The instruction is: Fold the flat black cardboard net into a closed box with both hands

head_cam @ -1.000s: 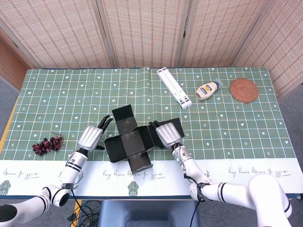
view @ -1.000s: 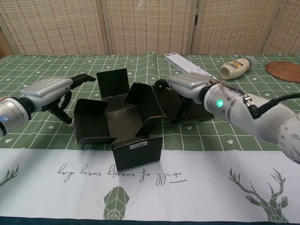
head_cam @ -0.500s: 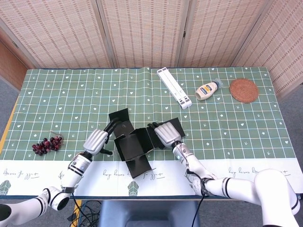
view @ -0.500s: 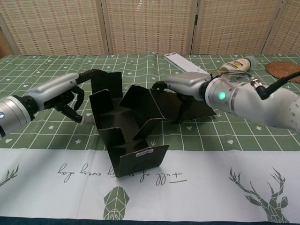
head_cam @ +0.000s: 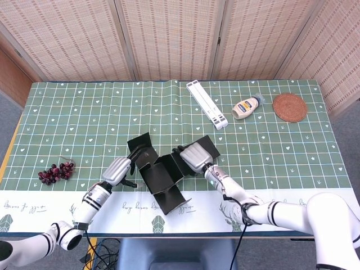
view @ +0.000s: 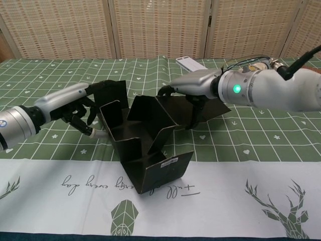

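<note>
Left hand [view: 75,108]: I'm pinching the cardboard net [view: 145,135]'s left flap.
Right hand [view: 193,88]: I'm gripping the right flap.
Advice: I'm turning the net on the table, keeping creases square.

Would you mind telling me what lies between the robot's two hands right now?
The half-folded black cardboard net sits between the left hand and the right hand, its flaps raised; both views show this.

Silver left hand [view: 75,103] and right hand [view: 193,86], black fingers, white arms.
</note>
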Controlling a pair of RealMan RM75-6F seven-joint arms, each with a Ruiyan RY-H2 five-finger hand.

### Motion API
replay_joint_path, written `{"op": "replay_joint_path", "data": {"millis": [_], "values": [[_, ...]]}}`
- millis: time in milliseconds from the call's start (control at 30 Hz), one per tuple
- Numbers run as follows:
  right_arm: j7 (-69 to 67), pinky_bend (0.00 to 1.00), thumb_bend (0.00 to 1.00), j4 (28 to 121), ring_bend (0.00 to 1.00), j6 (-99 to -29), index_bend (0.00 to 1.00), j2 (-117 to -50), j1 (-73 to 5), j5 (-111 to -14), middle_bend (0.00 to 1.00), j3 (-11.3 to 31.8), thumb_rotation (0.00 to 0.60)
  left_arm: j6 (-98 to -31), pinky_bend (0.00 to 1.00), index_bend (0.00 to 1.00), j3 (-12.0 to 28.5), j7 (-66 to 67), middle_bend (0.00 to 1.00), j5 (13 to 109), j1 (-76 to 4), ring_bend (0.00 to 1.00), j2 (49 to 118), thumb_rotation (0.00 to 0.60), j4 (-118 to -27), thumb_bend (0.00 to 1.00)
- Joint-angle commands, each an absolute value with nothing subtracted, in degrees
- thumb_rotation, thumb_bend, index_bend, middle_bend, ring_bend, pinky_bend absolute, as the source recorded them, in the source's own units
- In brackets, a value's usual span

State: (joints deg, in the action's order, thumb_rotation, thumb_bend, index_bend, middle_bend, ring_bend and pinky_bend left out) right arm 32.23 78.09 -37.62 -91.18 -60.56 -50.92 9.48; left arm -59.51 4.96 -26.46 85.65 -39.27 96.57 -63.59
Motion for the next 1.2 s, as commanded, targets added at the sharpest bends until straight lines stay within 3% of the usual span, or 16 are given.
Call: {"op": "replay_joint_path", "data": {"millis": [33, 267, 1200], "values": [[31.48, 0.95, 0.26, 78.20, 0.81, -36.68, 0.21, -90.48, -61.26, -51.84, 0.29, 9.09, 0.600, -58.77, 0.94, 0.00, 5.01, -27.67, 0.00, 85.10, -39.34, 0.63, 96.56, 0.600, -63.72, 0.12], [30.01, 0.95, 0.26, 78.26, 0.82, -35.27, 0.21, -89.10, -62.73, -55.70, 0.31, 7.89, 0.600, -57.60, 0.94, 0.00, 4.74, -29.90, 0.00, 84.59, -39.33, 0.63, 96.66, 0.600, -63.94, 0.12], [20.30, 0.96, 0.30, 77.19, 0.85, -34.58, 0.40, -86.07, -64.09, -74.72, 0.43, 3.87, 0.600, -50.56, 0.94, 0.01, 3.16, -39.57, 0.00, 84.24, -41.12, 0.63, 93.26, 0.600, -69.26, 0.12]]}}
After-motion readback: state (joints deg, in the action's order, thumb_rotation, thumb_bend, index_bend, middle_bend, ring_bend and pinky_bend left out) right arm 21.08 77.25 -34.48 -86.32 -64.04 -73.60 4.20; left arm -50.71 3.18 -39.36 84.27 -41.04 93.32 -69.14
